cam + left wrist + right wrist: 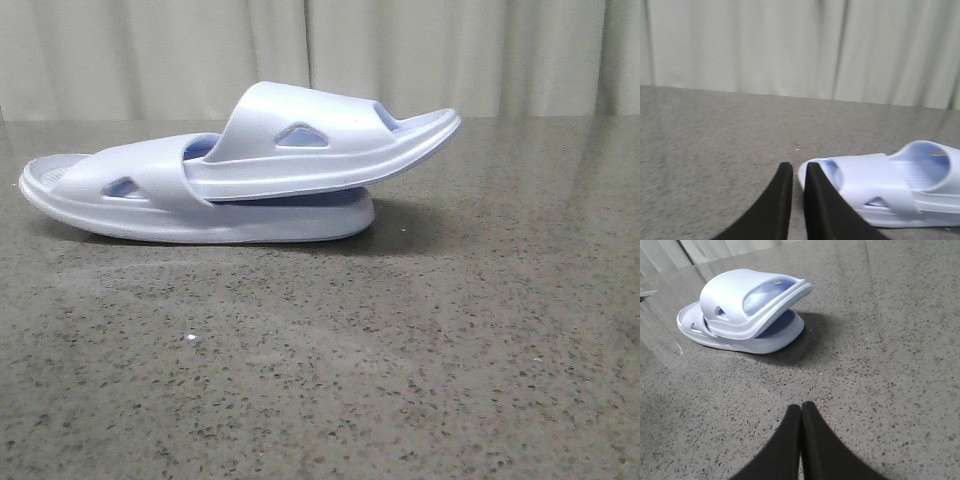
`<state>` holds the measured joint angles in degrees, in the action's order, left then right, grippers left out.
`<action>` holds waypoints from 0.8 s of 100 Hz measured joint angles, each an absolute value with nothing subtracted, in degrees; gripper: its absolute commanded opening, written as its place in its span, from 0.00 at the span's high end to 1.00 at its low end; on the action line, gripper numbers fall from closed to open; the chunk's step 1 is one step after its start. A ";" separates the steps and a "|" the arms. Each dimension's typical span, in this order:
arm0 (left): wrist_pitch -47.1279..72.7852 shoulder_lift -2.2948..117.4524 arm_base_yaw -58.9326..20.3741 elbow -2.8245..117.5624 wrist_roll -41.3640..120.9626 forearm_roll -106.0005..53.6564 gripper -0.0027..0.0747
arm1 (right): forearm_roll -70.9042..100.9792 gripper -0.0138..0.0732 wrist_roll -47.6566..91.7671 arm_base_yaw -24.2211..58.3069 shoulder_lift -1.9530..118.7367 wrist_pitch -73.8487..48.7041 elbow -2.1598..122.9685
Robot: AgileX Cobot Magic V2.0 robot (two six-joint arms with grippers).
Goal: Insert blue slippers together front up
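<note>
My blue slippers (240,175) lie on the speckled worktop (400,380), one pushed into the other's strap, its front tipped up. Both my jaws are clenched on nothing, away from them.

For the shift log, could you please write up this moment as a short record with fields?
surface: dark speckled stone table, pale curtain behind
lower slipper: flat on the table, sole down
upper slipper: one end pushed under the lower slipper's strap, the other end tilted up at the right in the front view
nesting: joined, both strap side up
left gripper: jaws nearly closed, holding nothing, beside the slippers
right gripper: jaws closed, empty, apart from the slippers
</note>
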<state>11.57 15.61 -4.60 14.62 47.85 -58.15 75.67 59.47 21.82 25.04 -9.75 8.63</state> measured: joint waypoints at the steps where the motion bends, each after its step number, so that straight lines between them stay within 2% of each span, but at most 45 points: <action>1: 10.96 15.60 -4.60 14.47 44.52 -55.06 0.95 | 75.67 0.93 59.47 21.82 25.04 -9.75 8.63; 12: 7.73 12.98 -3.60 10.95 17.71 -31.24 0.95 | 75.67 0.93 59.47 21.82 25.04 -9.75 8.63; 17: 7.46 11.33 -2.70 8.78 9.56 -20.77 0.95 | 75.67 0.93 59.47 21.82 25.04 -9.75 8.63; 27: 7.36 7.39 -0.56 4.04 -2.63 -10.05 0.95 | 75.67 0.93 59.47 21.82 25.04 -9.75 8.63; 47: 7.85 -0.13 3.58 -0.14 -7.32 -4.84 0.95 | 75.67 0.93 59.47 21.82 25.04 -9.75 8.63; 80: 10.79 -0.26 4.07 -0.14 -7.87 -2.27 0.95 | 75.67 0.93 59.47 21.82 25.04 -9.75 8.63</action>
